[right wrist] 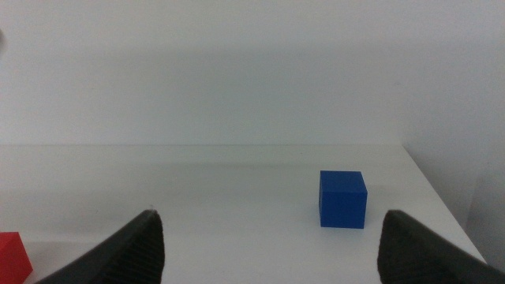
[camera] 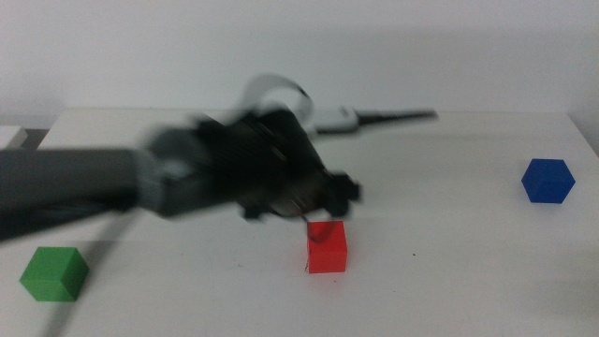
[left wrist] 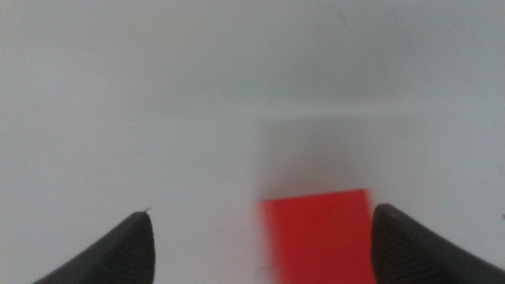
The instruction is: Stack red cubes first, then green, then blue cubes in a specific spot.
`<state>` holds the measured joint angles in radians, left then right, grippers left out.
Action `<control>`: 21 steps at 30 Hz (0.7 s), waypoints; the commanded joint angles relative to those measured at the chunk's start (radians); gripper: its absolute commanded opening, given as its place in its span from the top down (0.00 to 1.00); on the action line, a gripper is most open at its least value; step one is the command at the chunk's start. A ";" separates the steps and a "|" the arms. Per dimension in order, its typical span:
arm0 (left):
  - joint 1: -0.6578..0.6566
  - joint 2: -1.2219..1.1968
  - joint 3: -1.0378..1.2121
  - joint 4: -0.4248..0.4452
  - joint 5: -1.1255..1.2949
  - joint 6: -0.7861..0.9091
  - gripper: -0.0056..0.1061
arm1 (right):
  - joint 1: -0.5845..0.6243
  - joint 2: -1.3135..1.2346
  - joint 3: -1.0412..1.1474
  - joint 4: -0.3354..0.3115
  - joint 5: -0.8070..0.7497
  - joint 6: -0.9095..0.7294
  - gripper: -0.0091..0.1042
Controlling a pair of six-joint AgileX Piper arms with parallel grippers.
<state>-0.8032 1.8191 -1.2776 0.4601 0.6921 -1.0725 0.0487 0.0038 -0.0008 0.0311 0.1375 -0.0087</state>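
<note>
Three cubes lie apart in the middle view, none stacked: red cube (camera: 328, 247) near centre, green cube (camera: 54, 273) near left, blue cube (camera: 547, 181) far right, left gripper (camera: 323, 201) blurred just above red. Its wrist view shows spread jaws, red beside one. The right gripper (right wrist: 268, 244) waits, jaws apart, facing blue.

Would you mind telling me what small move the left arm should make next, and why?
Probably shift sideways to centre, then descend: the left gripper is open above the table, and the red cube sits off-centre, close to one jaw. The green cube and blue cube lie untouched.
</note>
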 commanded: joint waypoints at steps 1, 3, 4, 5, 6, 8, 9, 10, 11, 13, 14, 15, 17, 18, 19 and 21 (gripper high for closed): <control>0.049 -0.128 0.003 -0.020 0.179 0.137 0.11 | 0.003 -0.004 0.001 -0.002 -0.011 -0.007 0.10; 0.138 -0.224 0.021 -0.098 0.312 0.320 0.11 | 0.003 -0.004 0.001 -0.002 -0.011 -0.007 0.10; 0.184 -0.269 0.031 -0.135 0.362 0.398 0.11 | 0.003 -0.004 0.001 -0.002 -0.011 -0.007 0.10; 0.249 -0.314 0.050 -0.179 0.415 0.492 0.11 | 0.003 -0.004 0.001 -0.002 -0.011 -0.007 0.10; 0.317 -0.356 0.073 -0.219 0.456 0.583 0.11 | 0.003 -0.004 0.001 -0.002 -0.011 -0.007 0.10; 0.446 -0.424 0.127 -0.290 0.488 0.716 0.11 | 0.003 -0.004 0.001 -0.002 -0.011 -0.007 0.10; 0.519 -0.457 0.155 -0.323 0.488 0.769 0.11 | 0.003 -0.004 0.001 -0.002 -0.011 -0.007 0.10; 0.591 -0.481 0.180 -0.347 0.485 0.824 0.11 | 0.003 -0.004 0.001 -0.002 -0.011 -0.007 0.10; 0.661 -0.505 0.209 -0.374 0.481 0.892 0.11 | 0.003 -0.004 0.001 -0.002 -0.011 -0.007 0.10; 0.847 -0.543 0.279 -0.460 0.450 1.097 0.11 | 0.003 -0.004 0.001 -0.002 -0.011 -0.007 0.10; 0.905 -0.543 0.294 -0.509 0.437 1.151 0.11 | 0.003 -0.004 0.001 -0.002 -0.011 -0.007 0.10; 0.946 -0.536 0.308 -0.556 0.426 1.186 0.11 | 0.003 -0.004 0.001 -0.002 -0.011 -0.007 0.10; 1.025 -0.516 0.330 -0.612 0.383 1.277 0.11 | 0.003 -0.004 0.001 -0.002 -0.011 -0.007 0.10; 1.054 -0.507 0.337 -0.629 0.354 1.320 0.11 | 0.003 -0.004 0.001 -0.002 -0.011 -0.007 0.10; 1.075 -0.491 0.339 -0.646 0.330 1.347 0.11 | 0.003 -0.004 0.001 -0.002 -0.011 -0.007 0.10; 1.095 -0.457 0.336 -0.655 0.304 1.371 0.11 | 0.003 -0.004 0.001 -0.002 -0.011 -0.007 0.10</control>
<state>0.2736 1.3443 -0.9458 -0.1610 1.0399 0.2513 0.0487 0.0038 -0.0008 0.0311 0.1375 -0.0087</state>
